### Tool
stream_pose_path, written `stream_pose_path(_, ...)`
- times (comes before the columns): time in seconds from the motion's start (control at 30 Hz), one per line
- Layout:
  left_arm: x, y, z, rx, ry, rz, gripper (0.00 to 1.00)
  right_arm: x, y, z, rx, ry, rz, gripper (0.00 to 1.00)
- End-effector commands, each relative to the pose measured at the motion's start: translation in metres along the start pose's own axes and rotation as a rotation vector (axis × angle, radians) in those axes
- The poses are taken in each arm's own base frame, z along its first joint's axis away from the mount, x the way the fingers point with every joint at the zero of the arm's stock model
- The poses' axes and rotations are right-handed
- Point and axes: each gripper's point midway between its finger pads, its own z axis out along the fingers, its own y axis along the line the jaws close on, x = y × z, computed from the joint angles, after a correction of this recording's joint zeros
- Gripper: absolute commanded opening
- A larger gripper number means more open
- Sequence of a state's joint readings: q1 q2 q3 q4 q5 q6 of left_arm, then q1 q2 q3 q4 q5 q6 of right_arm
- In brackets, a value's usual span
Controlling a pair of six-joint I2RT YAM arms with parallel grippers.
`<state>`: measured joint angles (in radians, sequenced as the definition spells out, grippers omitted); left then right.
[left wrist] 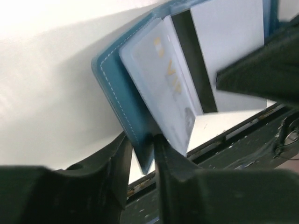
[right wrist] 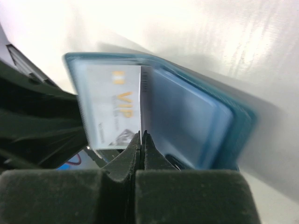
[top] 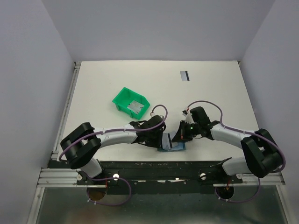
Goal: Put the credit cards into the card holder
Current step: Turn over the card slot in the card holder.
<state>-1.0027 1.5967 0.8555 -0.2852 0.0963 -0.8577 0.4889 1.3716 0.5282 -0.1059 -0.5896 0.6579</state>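
**Top external.** The card holder [top: 172, 147] lies at the near edge of the bench [top: 210, 93], largely covered by the left claw [top: 162, 140] and the right claw [top: 179, 136], which meet over it. The cards there cannot be made out. Well apart, one loose card [top: 185, 75] lies far back on open bench, and another card [top: 136, 106] rests inside the green bin [top: 122, 99].

**Left wrist.** The left claw is released, its jaws parted either side of the holder's raised cover, with a sliver of gap on one side. A VIP card [left wrist: 161, 88] leans against the lining. Behind it stands a striped card [left wrist: 229, 51], its top cut off by the frame and one corner hidden by the right claw.

**Right wrist.** The right claw is clenched on the striped card, seen edge-on as a thin line. The holder's edge beside the VIP card is partly masked by the left claw. The holder's pockets are blurred.
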Motion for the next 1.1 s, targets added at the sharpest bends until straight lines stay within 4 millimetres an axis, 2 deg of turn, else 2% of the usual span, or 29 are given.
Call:
stream_pose_path(0.0,-0.004,0.019,-0.031,-0.081,-0.049,0.027,0.43,0.006,-0.026,0.004,0.100,0.006,0.012,0.00)
stream_pose_path(0.13,-0.012,0.023,-0.049,-0.089,-0.094,0.020,0.51,0.008,-0.033,0.006,0.122,0.016,0.017,0.00)
stream_pose_path(0.3,-0.023,0.023,-0.071,-0.080,-0.170,0.011,0.55,0.008,-0.036,0.008,0.134,0.020,0.013,0.00)
stream_pose_path(0.4,-0.041,0.003,-0.080,0.006,-0.249,0.030,0.55,0.008,-0.037,0.008,0.135,0.022,0.011,0.00)
stream_pose_path(0.5,-0.056,-0.025,-0.079,0.111,-0.286,0.066,0.55,0.010,-0.039,0.009,0.142,0.031,0.016,0.00)
stream_pose_path(0.57,-0.062,-0.039,-0.070,0.156,-0.271,0.083,0.52,0.010,-0.038,0.009,0.141,0.030,0.017,0.00)
stream_pose_path(0.7,-0.061,-0.051,-0.040,0.162,-0.201,0.117,0.34,0.010,-0.037,0.008,0.132,0.028,0.019,0.01)
stream_pose_path(0.73,-0.058,-0.049,-0.032,0.145,-0.182,0.123,0.28,0.010,-0.036,0.007,0.131,0.027,0.019,0.00)
stream_pose_path(0.83,-0.038,-0.028,-0.008,0.046,-0.094,0.111,0.05,0.010,-0.034,0.006,0.128,0.022,0.023,0.00)
stream_pose_path(0.87,-0.029,-0.018,-0.002,0.018,-0.071,0.096,0.01,0.010,-0.033,0.004,0.126,0.018,0.027,0.00)
stream_pose_path(1.07,-0.007,0.001,0.013,0.000,-0.025,0.088,0.00,0.005,-0.023,-0.006,0.122,-0.013,0.019,0.00)
